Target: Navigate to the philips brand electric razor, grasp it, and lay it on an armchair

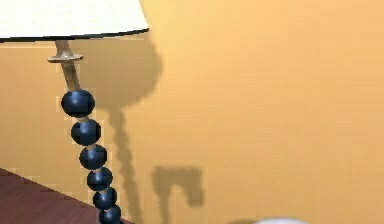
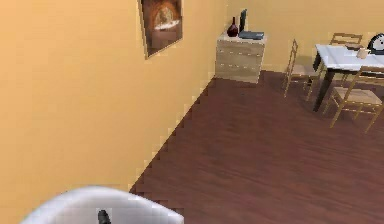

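I cannot tell how my gripper is standing at this moment, so I am judging the step from the room alone.

Nearest to me, a smooth white rounded surface (image 2: 80, 205) is curving up from the arm side view's bottom edge. A small dark upright speck (image 2: 103, 216) is sitting on it or just behind it. The speck is too small to name. It may be the electric razor, and if so it is lying close on my reaching side, which would explain why I am standing so tight against the wall. Whether the white curve belongs to an armchair I cannot tell.

Just ahead, a tall lamp with a white shade and a stem of glossy dark blue balls (image 1: 85, 130) is standing close to the plain orange-yellow wall (image 1: 290, 90), probably tucked there to keep the walkway free.

Out to the side, the dark reddish-brown plank floor (image 2: 250, 150) is running flat and bare, which I am judging easy going for my wheels. A pale-framed picture with a warm orange image (image 2: 162, 25) is hanging on the wall above it.

Farther off, a pale wooden chest of drawers (image 2: 240, 62) is standing at the far wall and carrying a dark red vase (image 2: 233, 29). Nearer than the chest, a white-topped dining table with dark legs (image 2: 335, 55) is standing with light wooden chairs (image 2: 355, 98) drawn around it for sitting.
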Controlling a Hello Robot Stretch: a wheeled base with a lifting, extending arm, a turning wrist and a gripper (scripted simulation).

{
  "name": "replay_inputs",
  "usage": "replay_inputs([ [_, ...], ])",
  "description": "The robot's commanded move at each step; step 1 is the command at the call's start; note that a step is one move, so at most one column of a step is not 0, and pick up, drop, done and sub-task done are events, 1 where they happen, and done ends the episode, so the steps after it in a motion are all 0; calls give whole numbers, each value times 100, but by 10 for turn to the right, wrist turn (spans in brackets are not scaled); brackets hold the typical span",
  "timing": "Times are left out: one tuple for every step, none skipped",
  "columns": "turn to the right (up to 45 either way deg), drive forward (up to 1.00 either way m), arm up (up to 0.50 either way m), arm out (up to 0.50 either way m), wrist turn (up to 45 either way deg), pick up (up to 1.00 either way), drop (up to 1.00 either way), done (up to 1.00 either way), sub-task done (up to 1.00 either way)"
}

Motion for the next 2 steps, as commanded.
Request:
replay_inputs([
  [0, 0, 0, 0, 0, 0, 100, 0, 0],
  [0, 0, 10, 0, 0, 0, 0, 0, 0],
])
